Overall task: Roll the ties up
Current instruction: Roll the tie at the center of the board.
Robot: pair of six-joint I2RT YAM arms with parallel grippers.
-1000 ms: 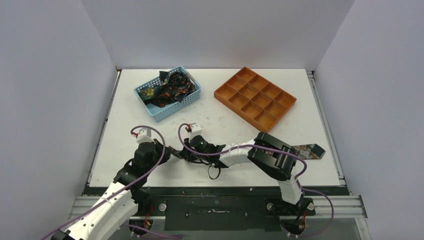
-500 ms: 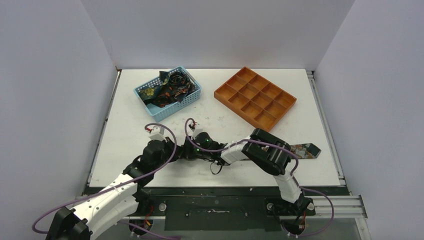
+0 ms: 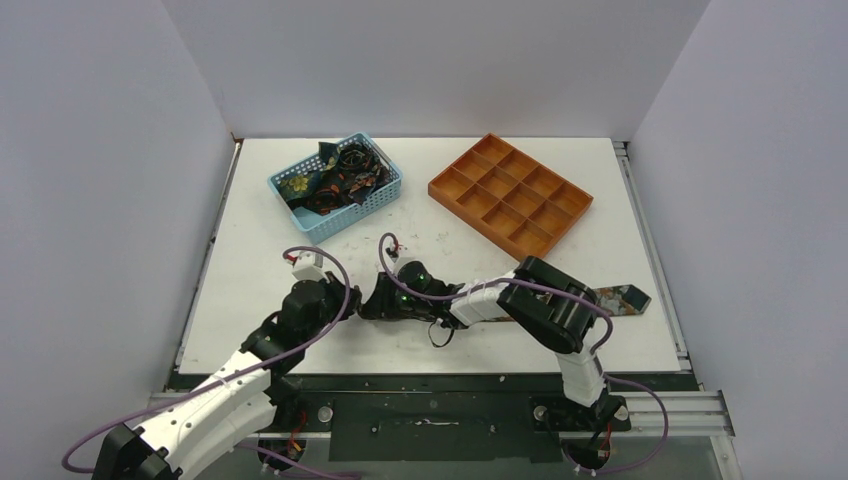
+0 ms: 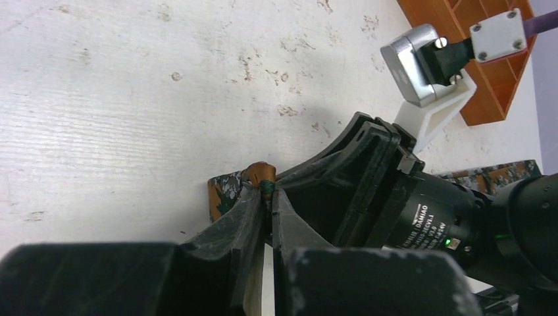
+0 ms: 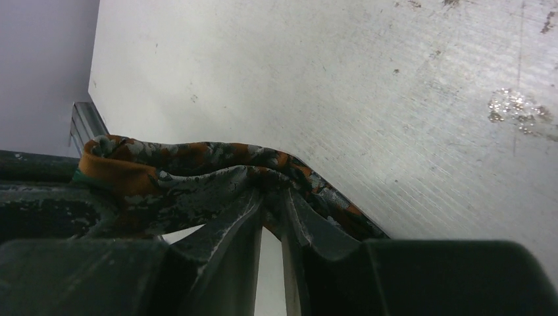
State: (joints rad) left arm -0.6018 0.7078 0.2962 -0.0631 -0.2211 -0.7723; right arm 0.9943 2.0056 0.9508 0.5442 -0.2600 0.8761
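Near edge of the table [image 3: 250,250]: my two pincers meet tip to tip at the narrow end of one floral necktie [image 3: 620,299]. Its wide end lies flat well off to the right, and the stretch between is hidden under my right arm.

My left pincer [image 4: 266,194] is shut tight on the orange-lined tip of the fabric, pinning it so the roll has a fixed core. My right pincer [image 5: 273,197] has its fingers nearly together with a raised fold of the same tie between them. That bunching is prob. why the cloth humps up instead of lying flat.

My read is that the roll is only just started. One small turn sits at the tips at most, and nearly the whole length is still to wind.

The spare ties [image 3: 335,180] wait heaped in the light-blue mesh basket [image 3: 330,225] at the far left. The orange compartment tray [image 3: 482,220] at the far right shows no tie in it (presumably where finished rolls go). Both are well apart from my pincers.
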